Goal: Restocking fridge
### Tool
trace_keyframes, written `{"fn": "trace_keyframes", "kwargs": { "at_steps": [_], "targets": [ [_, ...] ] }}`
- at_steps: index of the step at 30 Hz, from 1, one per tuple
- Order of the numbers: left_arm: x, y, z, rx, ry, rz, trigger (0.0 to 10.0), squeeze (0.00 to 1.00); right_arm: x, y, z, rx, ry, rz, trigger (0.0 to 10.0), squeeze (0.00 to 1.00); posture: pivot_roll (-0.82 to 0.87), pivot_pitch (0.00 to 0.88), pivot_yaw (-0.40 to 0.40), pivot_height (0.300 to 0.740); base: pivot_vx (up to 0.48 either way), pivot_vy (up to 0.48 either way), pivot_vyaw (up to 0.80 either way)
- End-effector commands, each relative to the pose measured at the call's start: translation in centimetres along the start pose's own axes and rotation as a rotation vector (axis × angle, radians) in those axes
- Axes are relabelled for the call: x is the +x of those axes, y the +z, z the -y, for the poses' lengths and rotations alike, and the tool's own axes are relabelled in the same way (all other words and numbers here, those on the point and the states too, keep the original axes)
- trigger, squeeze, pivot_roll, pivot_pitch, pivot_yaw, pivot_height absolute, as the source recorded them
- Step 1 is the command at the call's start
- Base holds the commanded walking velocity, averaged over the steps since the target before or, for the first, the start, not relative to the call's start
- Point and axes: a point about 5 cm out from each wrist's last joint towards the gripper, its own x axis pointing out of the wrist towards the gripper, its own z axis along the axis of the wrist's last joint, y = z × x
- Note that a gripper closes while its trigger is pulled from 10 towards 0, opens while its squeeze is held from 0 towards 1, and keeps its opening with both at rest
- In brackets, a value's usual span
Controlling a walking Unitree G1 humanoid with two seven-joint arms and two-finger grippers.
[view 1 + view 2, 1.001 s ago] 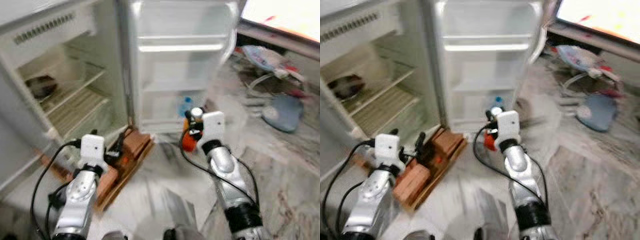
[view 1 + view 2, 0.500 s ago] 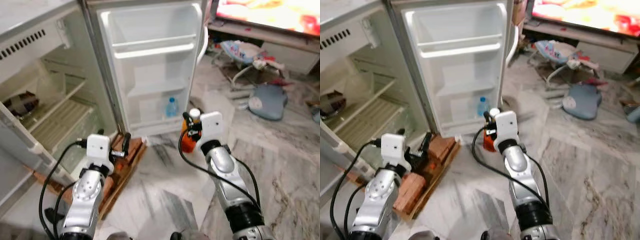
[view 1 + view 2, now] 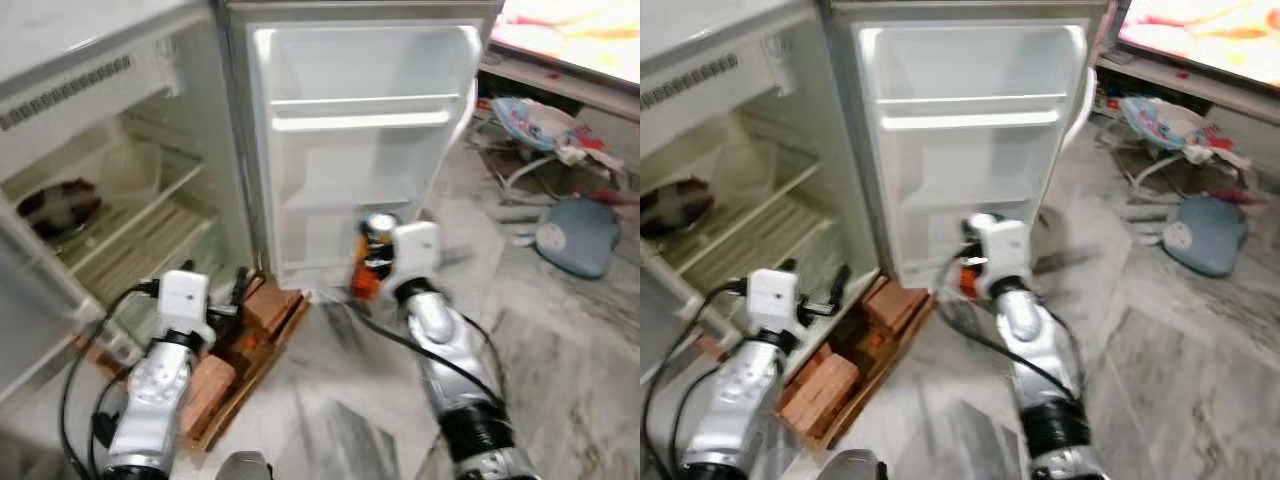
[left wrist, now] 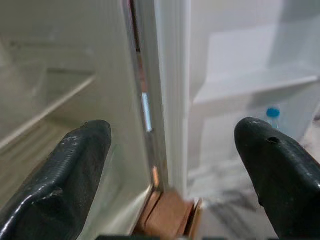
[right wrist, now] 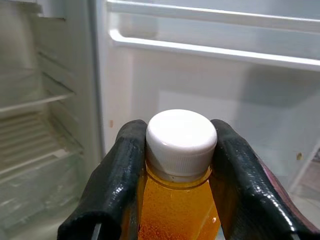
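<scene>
We see the right gripper (image 5: 175, 200) clamped at the neck of an orange drink bottle (image 5: 176, 210), just under its white cap (image 5: 181, 142), before the open fridge door (image 3: 370, 150). We judge the full bottle moderately heavy, rigid and smooth; this neck hold resists slipping. The left gripper (image 4: 172, 165) hangs spread wide and empty near the fridge hinge. Motion blur obscures the bottle's label, and a dark item (image 3: 60, 200) on an inner shelf stays unidentifiable.
</scene>
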Motion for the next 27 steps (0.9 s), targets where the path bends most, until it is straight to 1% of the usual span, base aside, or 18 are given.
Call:
{"fn": "trace_keyframes", "kwargs": {
  "at_steps": [1, 7, 14, 22, 24, 25, 26, 27],
  "targets": [
    [0.0, -0.1, 0.7, -0.005, -0.018, -0.009, 10.0, 0.00, -0.3, 0.3, 1.4, -0.017, -0.041, 0.014, 10.0, 0.00, 0.10, 0.030, -0.013, 0.740, 0.428, 0.000, 0.00],
    [0.1, -0.1, 0.8, -0.001, -0.021, -0.006, 10.0, 0.00, -0.3, 0.2, 1.4, -0.014, -0.035, 0.010, 10.0, 0.00, 0.10, 0.033, -0.017, 0.740, 0.427, 0.000, 0.00],
    [-0.1, -0.3, 0.7, 0.004, -0.012, -0.014, 10.0, 0.00, -0.4, 0.1, 1.3, -0.013, -0.033, 0.003, 10.0, 0.00, 0.10, 0.036, -0.020, 0.740, 0.424, 0.000, 0.00],
    [-0.8, -0.6, 0.4, 0.010, 0.008, -0.029, 10.0, 0.00, -0.4, 0.0, 1.3, -0.015, -0.031, -0.001, 10.0, 0.00, 0.10, 0.039, -0.020, 0.740, 0.000, 0.000, 0.00],
    [-1.5, -0.9, 0.0, 0.033, 0.042, -0.041, 10.0, 0.00, -0.6, -0.2, 1.5, -0.016, -0.033, -0.010, 10.0, 0.00, 0.10, 0.043, -0.019, 0.740, 0.000, 0.000, 0.00],
    [-1.5, -0.9, 0.0, 0.033, 0.042, -0.041, 10.0, 0.00, -0.6, -0.2, 1.5, -0.016, -0.033, -0.010, 10.0, 0.00, 0.10, 0.043, -0.019, 0.740, 0.000, 0.000, 0.00],
    [-1.8, -1.0, -0.4, 0.061, 0.070, -0.053, 10.0, 0.00, -0.7, -0.3, 1.4, -0.012, -0.030, -0.013, 10.0, 0.00, 0.11, 0.050, -0.017, 0.740, 0.000, 0.000, 0.00],
    [-2.0, -1.1, -0.7, 0.071, 0.100, -0.054, 10.0, 0.00, -0.7, -0.3, 1.3, -0.008, -0.027, -0.017, 10.0, 0.00, 0.11, 0.052, -0.017, 0.740, 0.000, 0.000, 0.00]
  ]
}}
